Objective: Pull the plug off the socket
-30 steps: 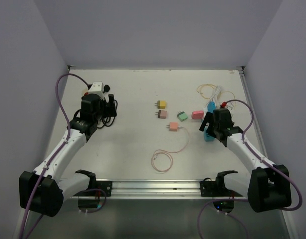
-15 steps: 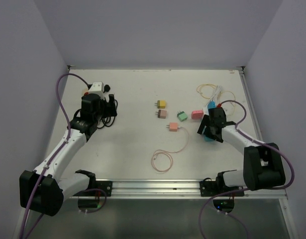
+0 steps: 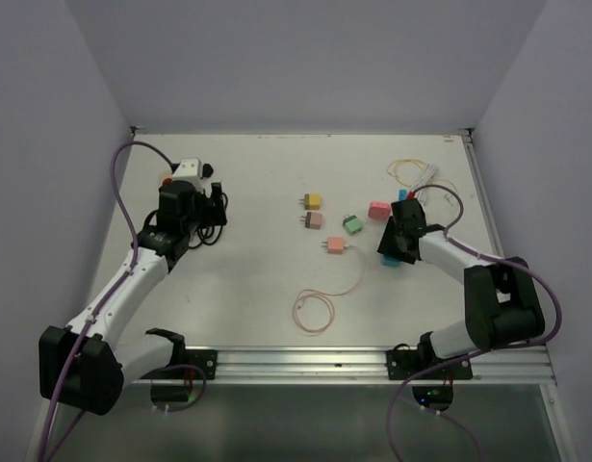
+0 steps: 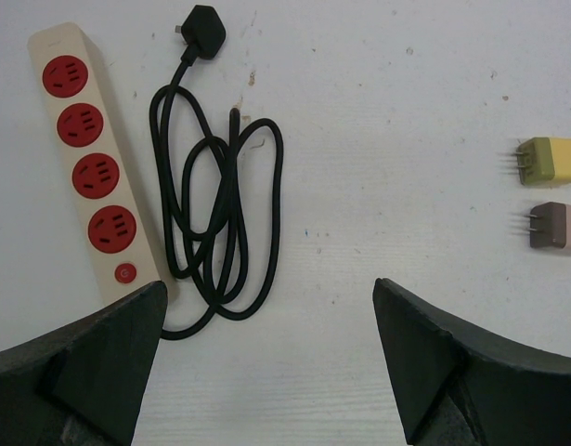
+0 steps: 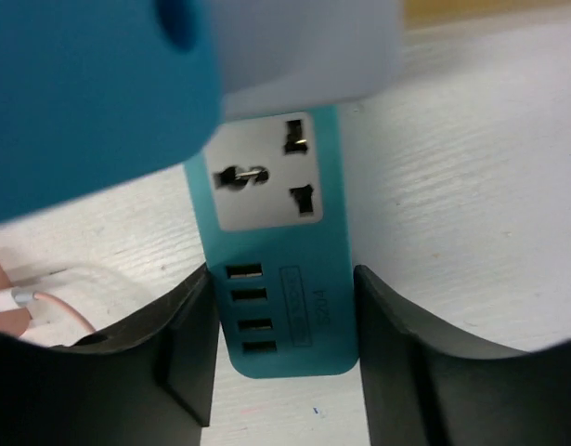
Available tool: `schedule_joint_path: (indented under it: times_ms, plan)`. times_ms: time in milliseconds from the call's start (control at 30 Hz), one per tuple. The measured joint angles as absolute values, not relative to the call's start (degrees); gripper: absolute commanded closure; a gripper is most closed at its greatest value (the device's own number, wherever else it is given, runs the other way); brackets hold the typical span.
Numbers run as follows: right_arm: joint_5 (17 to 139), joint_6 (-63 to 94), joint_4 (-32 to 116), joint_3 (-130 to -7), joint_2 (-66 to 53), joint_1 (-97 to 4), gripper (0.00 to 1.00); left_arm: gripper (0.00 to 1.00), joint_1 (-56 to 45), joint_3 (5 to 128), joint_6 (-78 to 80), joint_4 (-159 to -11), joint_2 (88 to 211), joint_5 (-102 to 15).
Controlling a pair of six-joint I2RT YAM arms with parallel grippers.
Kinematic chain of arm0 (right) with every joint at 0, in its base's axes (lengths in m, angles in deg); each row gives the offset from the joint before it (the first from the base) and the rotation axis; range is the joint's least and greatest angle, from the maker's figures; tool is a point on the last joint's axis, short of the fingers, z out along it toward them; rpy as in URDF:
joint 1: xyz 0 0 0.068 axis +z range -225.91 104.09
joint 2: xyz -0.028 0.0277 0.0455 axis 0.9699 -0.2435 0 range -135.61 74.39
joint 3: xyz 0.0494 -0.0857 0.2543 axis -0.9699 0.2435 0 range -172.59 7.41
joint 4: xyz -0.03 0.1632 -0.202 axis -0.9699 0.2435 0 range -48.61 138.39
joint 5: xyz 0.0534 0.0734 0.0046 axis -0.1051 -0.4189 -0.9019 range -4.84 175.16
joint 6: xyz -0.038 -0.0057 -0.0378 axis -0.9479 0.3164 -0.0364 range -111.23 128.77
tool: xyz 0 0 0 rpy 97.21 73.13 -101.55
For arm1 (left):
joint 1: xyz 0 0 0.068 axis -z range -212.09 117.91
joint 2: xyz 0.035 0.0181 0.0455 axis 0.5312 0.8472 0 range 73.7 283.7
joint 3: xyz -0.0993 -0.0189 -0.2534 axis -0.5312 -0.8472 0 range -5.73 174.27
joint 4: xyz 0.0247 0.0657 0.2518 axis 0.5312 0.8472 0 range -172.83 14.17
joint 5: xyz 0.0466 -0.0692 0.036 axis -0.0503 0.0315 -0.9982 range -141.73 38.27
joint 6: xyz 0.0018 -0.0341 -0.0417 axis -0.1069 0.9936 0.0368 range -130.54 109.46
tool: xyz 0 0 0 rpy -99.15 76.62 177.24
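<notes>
The right gripper point(image 5: 283, 290) has its two black fingers pressed against either side of a teal plastic power strip point(image 5: 280, 255), clamped on the end with the row of USB ports. Just past the strip's one free white socket face sits a chunky blue plug point(image 5: 90, 93), too close to the lens and blurred. A pink cube adapter point(image 3: 378, 209) lies near the strip's far end. Well away from the strip, across the white table point(image 3: 267, 269), the left gripper point(image 4: 266, 288) hangs with jaws wide apart above a coiled black cable point(image 4: 215, 223) beside a cream extension bar with red sockets point(image 4: 90, 158).
</notes>
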State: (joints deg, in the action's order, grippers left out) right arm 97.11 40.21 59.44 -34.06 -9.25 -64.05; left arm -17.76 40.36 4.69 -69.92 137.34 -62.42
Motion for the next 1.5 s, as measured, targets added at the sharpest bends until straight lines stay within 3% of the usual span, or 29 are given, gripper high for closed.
schedule_joint_path:
  times_ms: [133, 300, 900, 1333, 1500]
  plan:
    - [97.4, 40.1, 59.4, -34.5, -9.9, -62.4, 0.81, 0.05, -17.8, 40.4, 4.7, -69.9, 137.6, -62.4]
    - [97.8, 40.0, 60.0, -34.5, -9.4, -61.1, 1.00, 0.05, -17.8, 40.4, 4.7, -69.9, 137.9, -62.4]
    - [90.6, 37.8, 65.8, -48.7, -2.1, -60.5, 1.00, 0.05, -17.8, 40.4, 4.8, -69.9, 139.8, -60.4]
    - [88.2, 39.3, 62.2, -56.8, -11.5, -60.2, 1.00, 0.05, -17.8, 40.4, 4.9, -69.9, 140.5, -59.3]
    - [88.4, 39.4, 62.5, -65.4, -18.4, -59.3, 1.00, 0.04, -17.8, 40.4, 4.9, -69.9, 140.9, -58.0]
